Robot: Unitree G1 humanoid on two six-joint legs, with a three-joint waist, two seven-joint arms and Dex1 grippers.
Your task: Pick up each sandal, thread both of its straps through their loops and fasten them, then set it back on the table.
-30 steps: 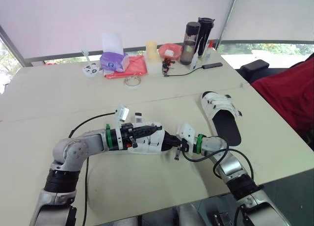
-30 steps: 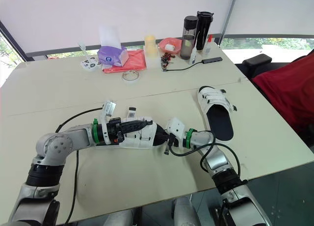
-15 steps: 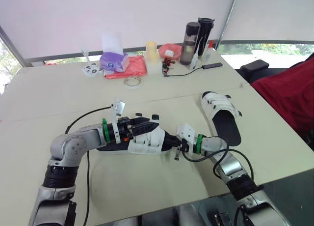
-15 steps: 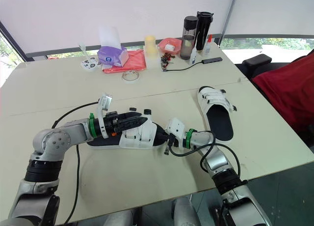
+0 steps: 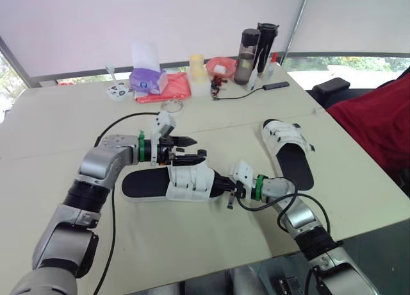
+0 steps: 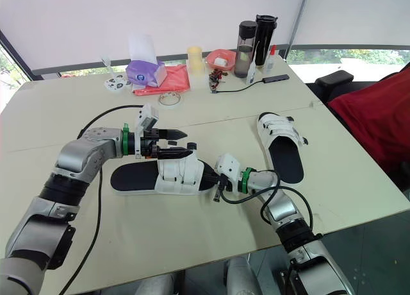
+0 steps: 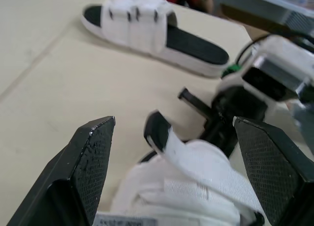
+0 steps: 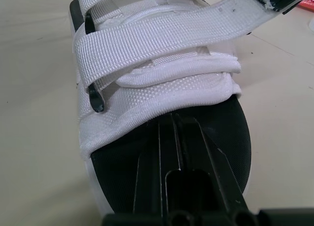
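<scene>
A black-soled sandal with white straps (image 5: 187, 183) lies on the cream table (image 5: 77, 115) in front of me. My left gripper (image 5: 196, 147) hovers open just above and behind its straps, fingers (image 7: 93, 167) wide apart with a loose strap end (image 7: 169, 142) between them, not gripped. From the toe side my right gripper (image 5: 229, 191) is shut, its fingers (image 8: 171, 152) resting flat on the black footbed. One strap end (image 8: 235, 12) sticks out free past the buckle loop (image 8: 95, 100). The second sandal (image 5: 288, 149) lies to the right with its straps laid across.
At the table's far side stand a purple tissue box (image 5: 148, 79), a red cloth (image 5: 168, 90), a tape roll (image 5: 172, 105), two dark bottles (image 5: 250, 48), a red bowl (image 5: 221, 65) and a black cable (image 5: 246, 92). A red fabric chair (image 5: 378, 122) sits off the right edge.
My left gripper opened, let go at the straps, and drew back and up away from the sandal, uncovering its heel. The right gripper stayed on the toe.
</scene>
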